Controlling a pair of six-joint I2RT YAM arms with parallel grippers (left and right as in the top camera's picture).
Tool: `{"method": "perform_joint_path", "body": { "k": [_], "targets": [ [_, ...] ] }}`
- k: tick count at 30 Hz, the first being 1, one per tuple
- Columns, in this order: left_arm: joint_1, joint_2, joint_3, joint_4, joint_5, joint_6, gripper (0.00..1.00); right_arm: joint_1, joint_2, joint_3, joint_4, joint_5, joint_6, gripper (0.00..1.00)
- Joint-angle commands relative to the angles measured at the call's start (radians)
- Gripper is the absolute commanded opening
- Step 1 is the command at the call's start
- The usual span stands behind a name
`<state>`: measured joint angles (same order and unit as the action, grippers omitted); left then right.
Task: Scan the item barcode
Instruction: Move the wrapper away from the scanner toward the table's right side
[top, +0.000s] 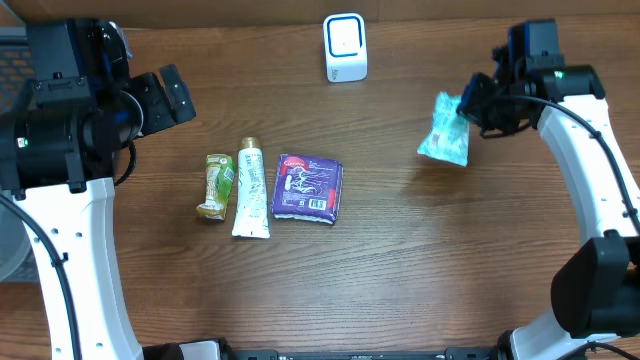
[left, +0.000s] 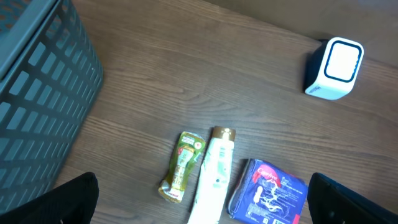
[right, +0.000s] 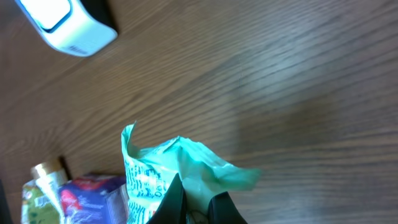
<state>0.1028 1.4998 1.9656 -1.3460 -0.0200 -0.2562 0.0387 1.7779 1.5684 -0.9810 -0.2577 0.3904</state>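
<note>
Packet (top: 444, 133), teal and crinkled, is held off the table (top: 420, 270) by the right gripper (top: 472, 106), whose jaws are clamped on its upper edge; it hangs to the right of the scanner (top: 345, 47) and well apart from it. The left gripper (top: 172, 94) is spread wide and grips nothing, above the left side of the table. A sachet (top: 215, 186), a tube (top: 250, 188) and a purple pack (top: 308, 188) are laid side by side near the middle.

The step in hand is judged to be the setting down of the packet on the right side of the table. No barcode can be made out in any view. The packet is soft and folded at the grip; it would best be kept hanging flat, so that it is not creased. It should be lowered to the right side of the table, let go, and kept clear of the three waiting items.
</note>
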Motion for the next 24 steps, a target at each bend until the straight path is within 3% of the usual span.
{"method": "perform_joint_path", "body": {
  "k": [1,9,24],
  "targets": [
    [0.002,-0.006,0.007,0.003,-0.006,-0.01,1.0,-0.039,-0.002,-0.11,0.061,-0.075,0.002,0.04],
    [0.002,-0.006,0.007,0.003,-0.006,-0.01,1.0,-0.155,-0.002,-0.329,0.223,-0.159,0.003,0.04],
    [0.002,-0.006,0.007,0.003,-0.006,-0.01,1.0,-0.282,-0.002,-0.443,0.325,-0.1,0.036,0.04]
  ]
}}
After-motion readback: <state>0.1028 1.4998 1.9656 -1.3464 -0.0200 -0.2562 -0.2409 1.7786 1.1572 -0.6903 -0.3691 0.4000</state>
